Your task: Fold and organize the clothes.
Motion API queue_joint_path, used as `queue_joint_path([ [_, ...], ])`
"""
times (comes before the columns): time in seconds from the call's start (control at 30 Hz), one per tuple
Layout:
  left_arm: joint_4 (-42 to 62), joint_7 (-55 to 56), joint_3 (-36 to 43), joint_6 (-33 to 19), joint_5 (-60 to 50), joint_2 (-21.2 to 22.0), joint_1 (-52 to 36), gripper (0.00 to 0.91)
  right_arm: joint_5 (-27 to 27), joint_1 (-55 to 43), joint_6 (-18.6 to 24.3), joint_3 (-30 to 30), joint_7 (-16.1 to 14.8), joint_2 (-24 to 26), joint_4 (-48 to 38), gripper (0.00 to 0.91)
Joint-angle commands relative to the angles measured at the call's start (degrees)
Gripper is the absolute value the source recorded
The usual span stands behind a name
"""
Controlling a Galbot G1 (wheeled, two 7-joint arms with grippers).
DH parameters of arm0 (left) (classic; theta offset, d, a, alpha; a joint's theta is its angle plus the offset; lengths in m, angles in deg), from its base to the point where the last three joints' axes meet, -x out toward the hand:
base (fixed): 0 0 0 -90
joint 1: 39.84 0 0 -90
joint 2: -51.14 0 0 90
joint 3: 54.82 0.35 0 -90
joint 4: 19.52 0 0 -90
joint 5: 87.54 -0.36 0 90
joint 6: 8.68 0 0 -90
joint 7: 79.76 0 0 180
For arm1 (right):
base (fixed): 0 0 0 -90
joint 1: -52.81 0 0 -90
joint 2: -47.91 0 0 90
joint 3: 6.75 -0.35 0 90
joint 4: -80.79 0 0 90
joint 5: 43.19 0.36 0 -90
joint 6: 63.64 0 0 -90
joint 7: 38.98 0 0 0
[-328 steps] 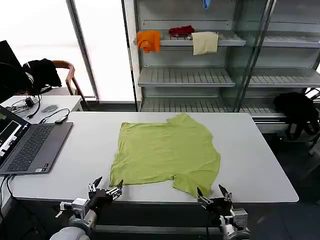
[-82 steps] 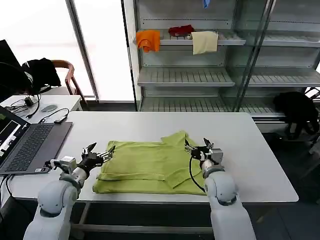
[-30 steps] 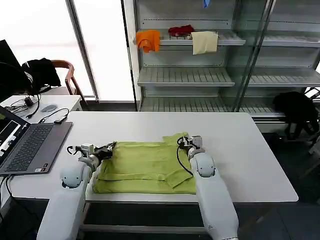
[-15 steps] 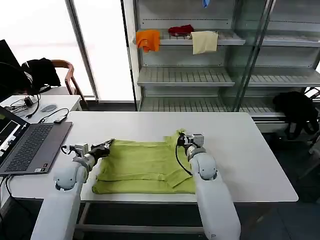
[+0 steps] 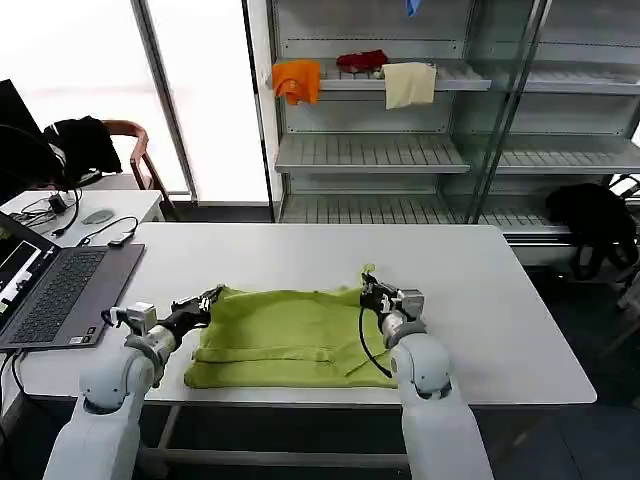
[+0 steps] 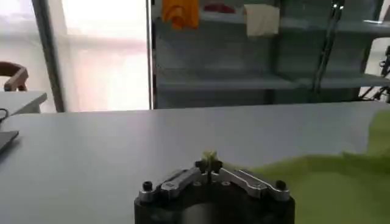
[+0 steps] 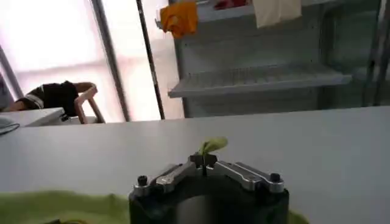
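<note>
The clothes are one lime yellow-green T-shirt [image 5: 285,335], folded into a wide band on the white table [image 5: 500,320], near its front edge. My left gripper [image 5: 212,296] is shut on the shirt's far left corner; a tuft of green cloth [image 6: 210,158] sticks out past its closed tips. At the far right corner my right gripper [image 5: 367,285] is shut on the shirt too, with a green tuft [image 7: 213,145] poking up between its fingers. More of the shirt [image 6: 329,189] spreads beside the left gripper [image 6: 209,165]. The right gripper [image 7: 204,159] is raised well above the table.
An open laptop [image 5: 60,295] lies at the table's left end, with cables behind it. Beyond the table stands a shelf unit [image 5: 400,150] holding orange [image 5: 297,80], red [image 5: 362,62] and cream [image 5: 410,85] cloths. A chair with a black garment [image 5: 85,145] is at the far left.
Both grippers went from open beside the half-folded shirt to shut on its far corners. In the last half second they drew back toward the front edge, dragging the far edge with them.
</note>
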Motion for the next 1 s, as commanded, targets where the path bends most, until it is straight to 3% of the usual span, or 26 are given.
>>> queue_joint_path([
  [0.03, -8.7, -1.0, -2.2, -0.1, 4.2, -0.3, 9.3, 0.010, 0.3, 11.0, 0.1, -0.5, -0.1, 1.0, 10.3, 0.000],
  [0.6, -11.2, -1.7, -3.9, -1.6, 3.7, -0.1, 14.5, 0.010, -1.5, 16.2, 0.2, -1.6, -0.3, 1.1, 14.7, 0.000],
  [0.83, -11.1, -1.9, -3.9, -2.9, 0.6, 0.1, 15.8, 0.010, -8.5, 17.9, 0.4, -1.2, -0.3, 0.3, 13.7, 0.000],
  [0.87, -11.1, -1.9, -3.9, -3.0, 0.2, 0.2, 16.0, 0.010, -9.8, 18.1, 0.6, -1.1, 0.1, 0.3, 13.4, 0.322],
  [0.9, -11.1, -1.9, -3.9, -3.1, -0.3, 0.3, 16.1, 0.010, -10.2, 18.2, 0.7, -1.1, 0.5, 0.2, 13.2, 0.907],
  [1.0, -11.0, -1.6, -3.8, -3.4, -1.5, 0.4, 16.2, 0.010, -13.7, 18.9, 2.9, -1.2, 1.0, -0.1, 12.1, 0.907],
])
